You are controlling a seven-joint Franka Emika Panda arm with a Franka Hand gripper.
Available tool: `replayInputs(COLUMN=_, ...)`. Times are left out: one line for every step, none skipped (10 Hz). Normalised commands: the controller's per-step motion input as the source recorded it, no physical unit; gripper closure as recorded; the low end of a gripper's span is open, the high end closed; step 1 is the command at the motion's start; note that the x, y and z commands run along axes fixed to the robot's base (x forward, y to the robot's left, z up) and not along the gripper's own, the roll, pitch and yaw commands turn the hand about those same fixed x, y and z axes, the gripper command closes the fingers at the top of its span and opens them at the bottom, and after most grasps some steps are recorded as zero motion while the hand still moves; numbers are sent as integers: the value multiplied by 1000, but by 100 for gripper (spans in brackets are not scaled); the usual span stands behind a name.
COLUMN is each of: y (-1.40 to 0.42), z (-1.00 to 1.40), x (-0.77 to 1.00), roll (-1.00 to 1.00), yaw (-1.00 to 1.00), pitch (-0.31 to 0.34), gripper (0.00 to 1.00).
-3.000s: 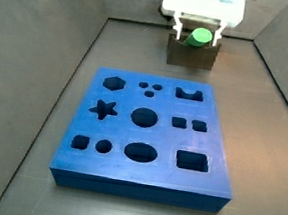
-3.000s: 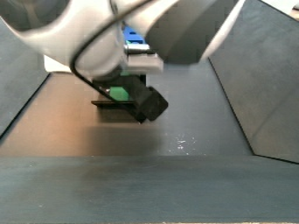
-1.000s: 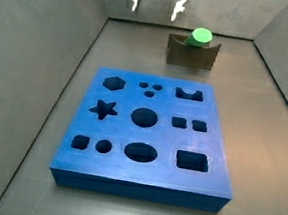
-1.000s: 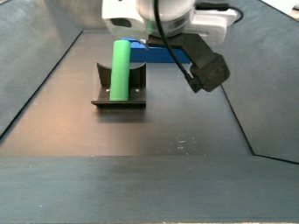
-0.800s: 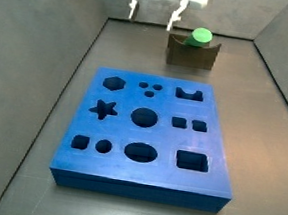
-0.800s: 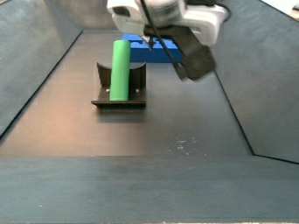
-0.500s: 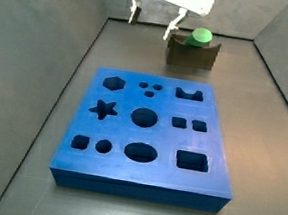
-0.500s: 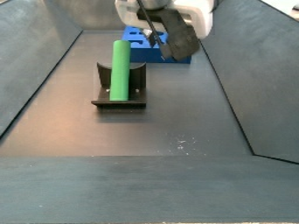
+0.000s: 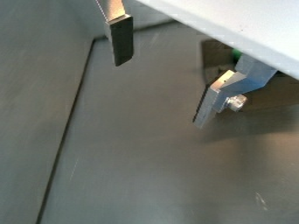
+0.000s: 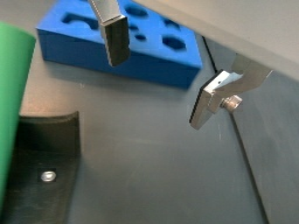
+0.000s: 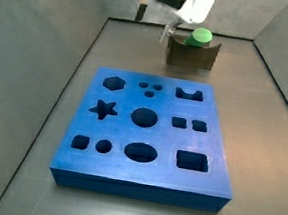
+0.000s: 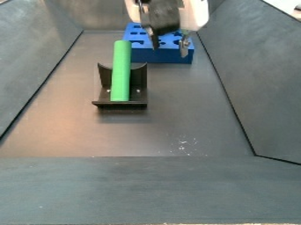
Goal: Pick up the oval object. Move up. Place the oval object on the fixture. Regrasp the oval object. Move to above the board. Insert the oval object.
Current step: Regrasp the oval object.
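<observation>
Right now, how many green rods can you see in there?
1. The green rod lies in the fixture, away from the board. The open gripper hangs empty beside it. None seems hidden.

Oval object [image 12: 120, 68]: bright green smooth rod with flat ends, resting lengthwise in the fixture [image 12: 119, 97], a small dark block holder on the floor; in a side view its flat end [image 11: 199, 33] shows above the holder [image 11: 191, 54]. Board [image 11: 147, 133]: thick blue slab with star, hexagon, circle and square cut-outs, lying flat near the fixture. Gripper [image 10: 158, 74]: raised, jaws apart, empty
</observation>
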Motion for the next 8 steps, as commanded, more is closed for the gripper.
replayInputs(y=-15, z=-1, x=-46, roll=1000, yaw=-907, pitch=-290, gripper=0)
replayInputs(y=-12, z=1, x=-43, roll=1000, yaw=-914, pitch=-289, gripper=0)
replayInputs(y=-13, z=-2, x=-44, roll=1000, yaw=-919, pitch=-286, gripper=0)
replayInputs(y=-13, z=-10, x=-47, roll=1000, yaw=-927, pitch=-273, gripper=0)
replayInputs(y=-7, z=-15, x=-42, roll=1000, yaw=-947, pitch=-247, gripper=0)
replayInputs(y=-5, z=-13, x=-44, roll=1000, yaw=-964, pitch=-212, gripper=0)
replayInputs(y=-5, z=-2, x=-44, roll=1000, yaw=-982, pitch=-157, gripper=0)
replayInputs(y=-8, z=5, x=-41, roll=997, yaw=-1000, pitch=-42, gripper=0)
